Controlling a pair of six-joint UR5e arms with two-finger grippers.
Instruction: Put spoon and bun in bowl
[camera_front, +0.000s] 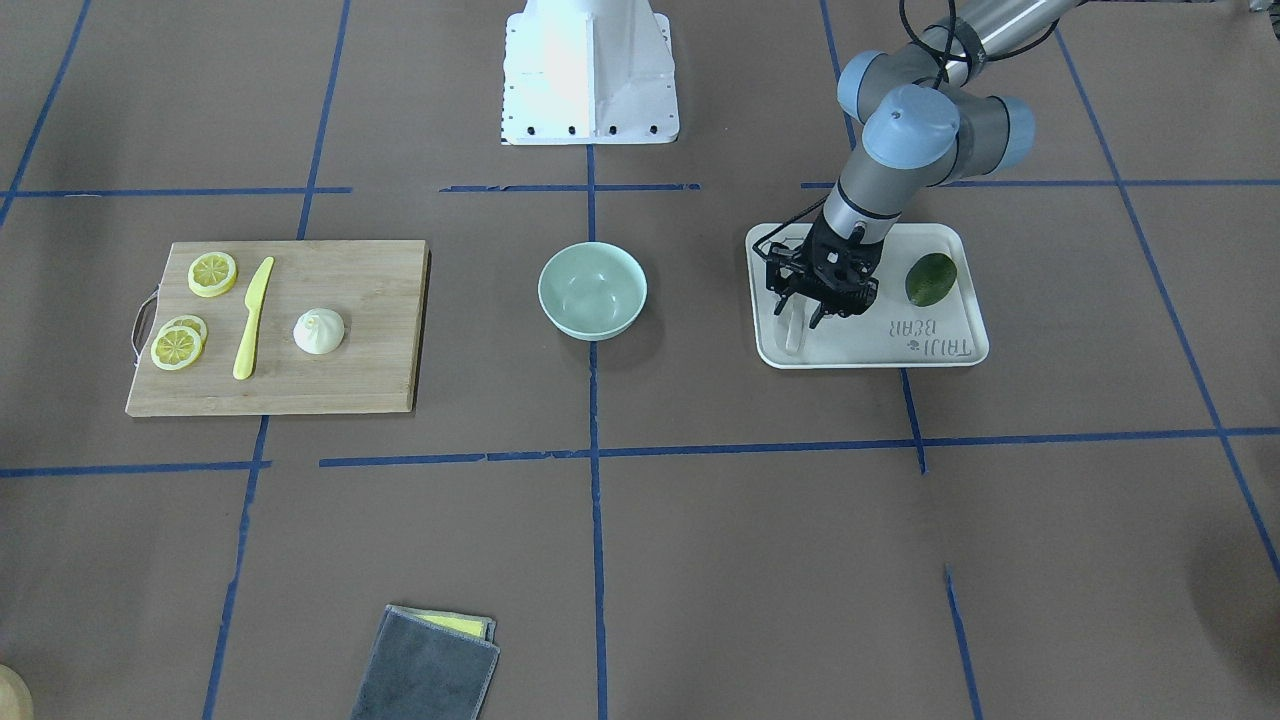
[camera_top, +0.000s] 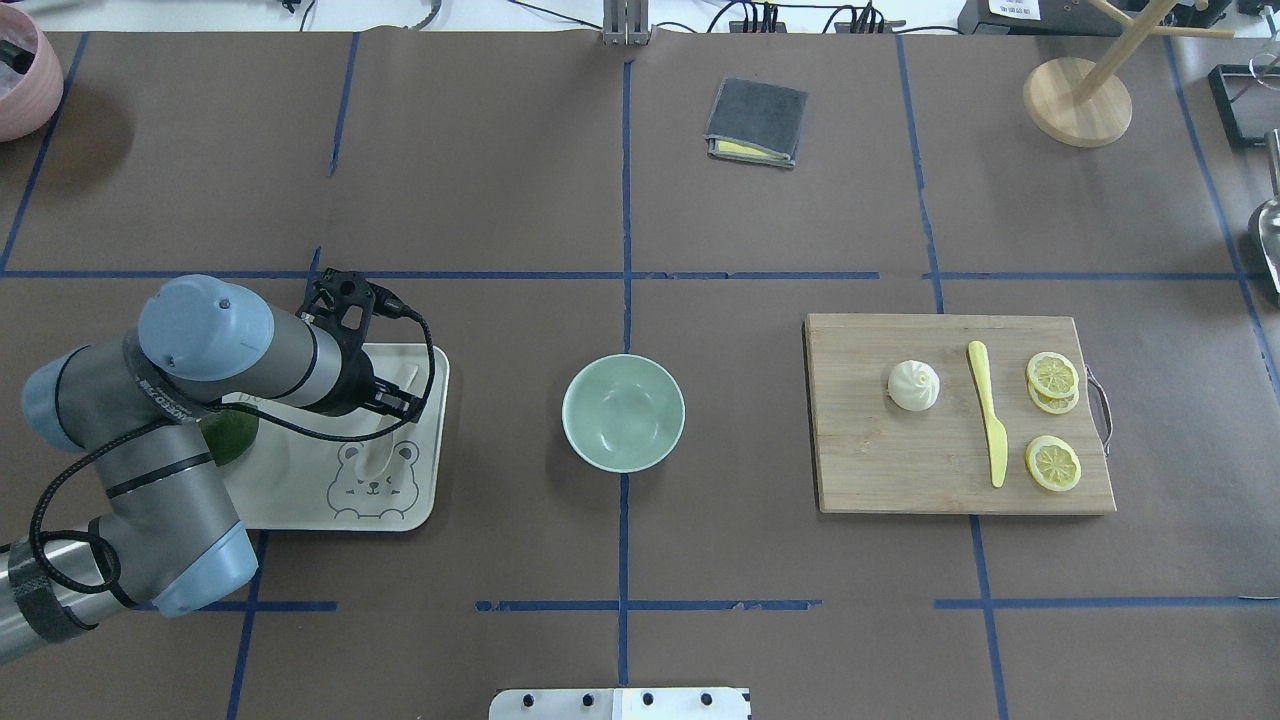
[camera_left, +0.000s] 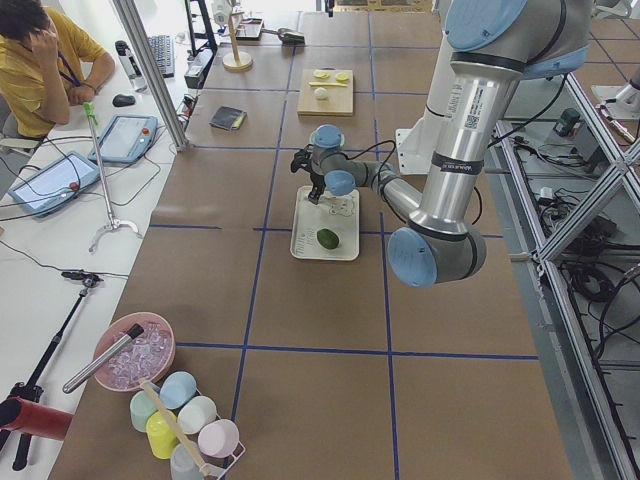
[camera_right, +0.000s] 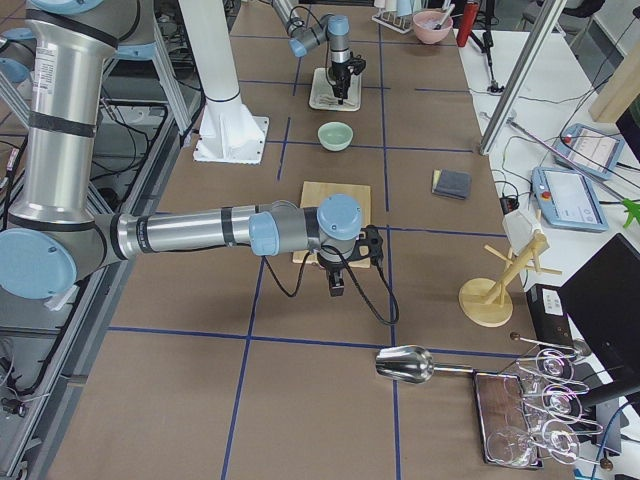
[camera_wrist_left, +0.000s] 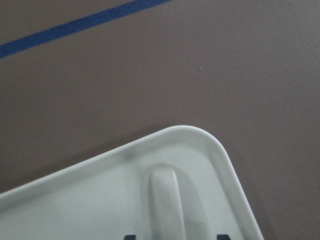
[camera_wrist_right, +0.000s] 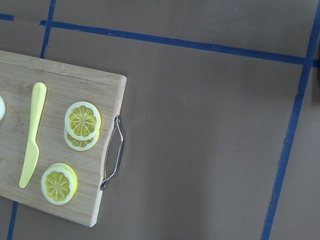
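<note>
Spoon (camera_front: 793, 335) lies on the white tray (camera_front: 940, 355), its handle between the spread fingers of the left gripper (camera_front: 800, 315), not clamped. The bun (camera_top: 914, 386) sits on the wooden board (camera_top: 900, 470). The bowl (camera_top: 623, 412) stands between them on the table (camera_top: 500, 200). The right gripper (camera_right: 336, 283) hovers by the board; its opening I cannot tell.

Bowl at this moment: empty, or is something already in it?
Empty. The bowl is bare inside; the bun sits on the cutting board and the spoon lies on the tray.
</note>
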